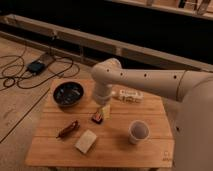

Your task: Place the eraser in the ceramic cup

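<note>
The eraser (97, 118), a small dark block with a reddish edge, lies flat near the middle of the wooden table (115, 150). My gripper (104, 111) hangs straight down from the white arm, right over the eraser's far right end and partly hiding it. It is open, and the pale fingers (106, 110) are well above the tabletop. The ceramic cup (138, 131), off-white and round, stands upright to the right front of the eraser, apart from the gripper.
A wide dark bowl (68, 93) sits at the table's back left. A slim reddish-brown bar (68, 129) and a pale beige block (86, 141) lie at the front left. A white packet (129, 96) lies behind the gripper. Cables (30, 70) run over the floor on the left.
</note>
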`<state>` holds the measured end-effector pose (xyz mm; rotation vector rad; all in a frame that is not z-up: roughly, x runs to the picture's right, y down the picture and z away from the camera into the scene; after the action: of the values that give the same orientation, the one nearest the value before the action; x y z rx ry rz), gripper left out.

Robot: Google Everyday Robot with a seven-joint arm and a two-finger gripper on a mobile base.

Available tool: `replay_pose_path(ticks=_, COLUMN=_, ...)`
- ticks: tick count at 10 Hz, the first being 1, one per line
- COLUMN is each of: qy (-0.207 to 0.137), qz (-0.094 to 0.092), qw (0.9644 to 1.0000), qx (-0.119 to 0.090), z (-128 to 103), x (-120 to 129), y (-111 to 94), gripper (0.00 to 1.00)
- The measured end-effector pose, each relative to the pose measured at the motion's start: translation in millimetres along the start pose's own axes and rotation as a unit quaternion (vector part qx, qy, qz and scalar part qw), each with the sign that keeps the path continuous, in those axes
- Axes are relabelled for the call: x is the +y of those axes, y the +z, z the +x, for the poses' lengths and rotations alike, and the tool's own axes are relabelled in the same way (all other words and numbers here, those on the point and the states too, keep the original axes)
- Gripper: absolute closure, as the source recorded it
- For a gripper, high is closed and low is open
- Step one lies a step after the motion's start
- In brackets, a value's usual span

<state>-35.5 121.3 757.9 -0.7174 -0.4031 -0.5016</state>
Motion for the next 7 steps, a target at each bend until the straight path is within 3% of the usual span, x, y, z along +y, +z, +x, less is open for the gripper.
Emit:
replay_pose_path(ticks=4, qy=-0.008, qz=-0.017, qw=0.9992, qx=0.035, z=29, x=-13, y=47, gripper=0.20)
replay_pose_path(ticks=7, qy=-0.002, qz=-0.016, qw=0.9975, qx=0.068, z=42, x=-23, y=71, gripper=0.20)
